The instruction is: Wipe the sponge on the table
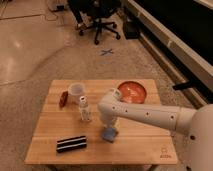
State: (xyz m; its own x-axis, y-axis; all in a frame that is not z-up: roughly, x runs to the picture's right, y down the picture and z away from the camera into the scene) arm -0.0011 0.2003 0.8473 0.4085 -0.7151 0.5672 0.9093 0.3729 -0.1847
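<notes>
high camera faces down at table [142, 146], end effector [110, 128] mid-frame.
</notes>
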